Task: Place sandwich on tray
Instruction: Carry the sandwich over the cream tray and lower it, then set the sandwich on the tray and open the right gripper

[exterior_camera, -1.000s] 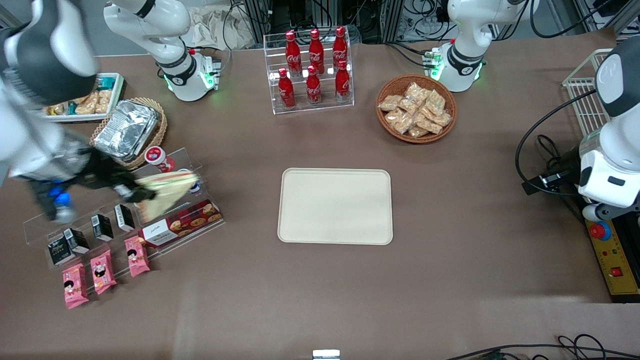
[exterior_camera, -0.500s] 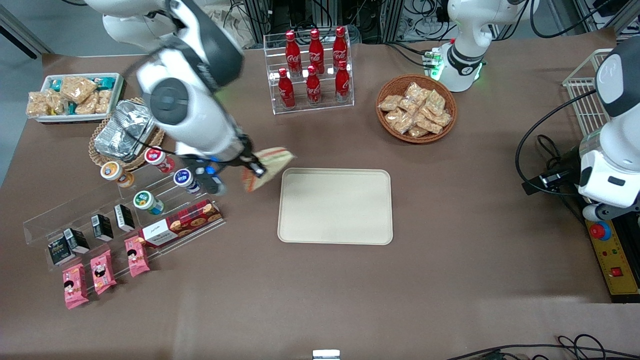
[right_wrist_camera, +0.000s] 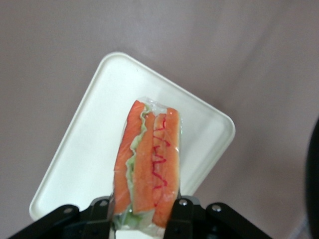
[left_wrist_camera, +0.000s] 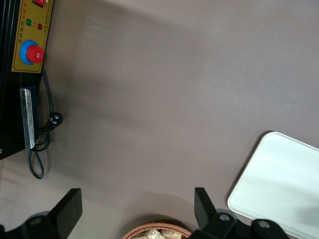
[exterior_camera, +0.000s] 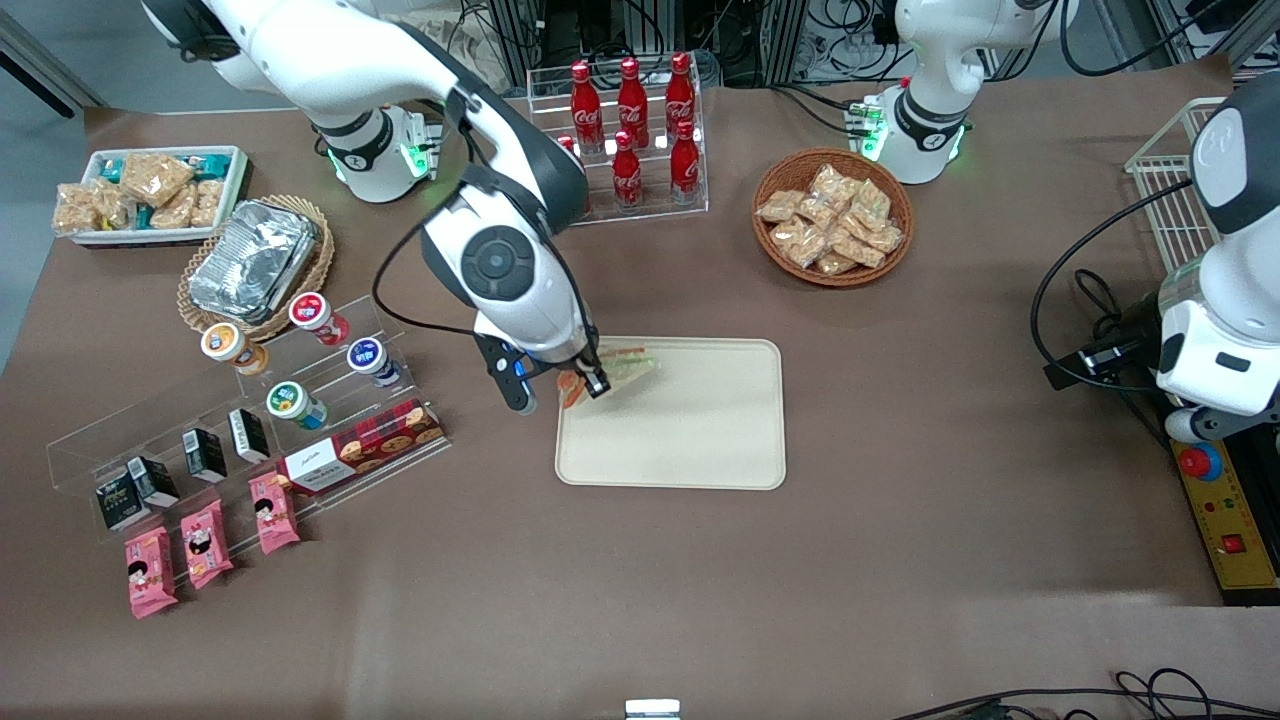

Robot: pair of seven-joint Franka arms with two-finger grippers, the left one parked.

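The sandwich (exterior_camera: 620,366) is a clear-wrapped wedge with orange, red and green filling stripes. My gripper (exterior_camera: 590,382) is shut on it and holds it above the corner of the cream-beige tray (exterior_camera: 690,430) that lies toward the working arm's end and farther from the front camera. In the right wrist view the sandwich (right_wrist_camera: 147,164) stands between the fingers (right_wrist_camera: 182,211) of the gripper (right_wrist_camera: 142,219), with the tray (right_wrist_camera: 84,154) beneath it. A corner of the tray also shows in the left wrist view (left_wrist_camera: 284,184).
A clear stepped shelf (exterior_camera: 250,420) with cups, small cartons and a cookie box stands toward the working arm's end, pink snack packets (exterior_camera: 205,545) in front of it. A cola bottle rack (exterior_camera: 625,135), a wicker basket of snack bags (exterior_camera: 832,215), a foil container (exterior_camera: 252,260) and a small white snack tray (exterior_camera: 150,195) stand farther back.
My gripper has carried the sandwich from the clear shelf toward the parked arm's end, to above the tray's corner. The arm has swung with it.
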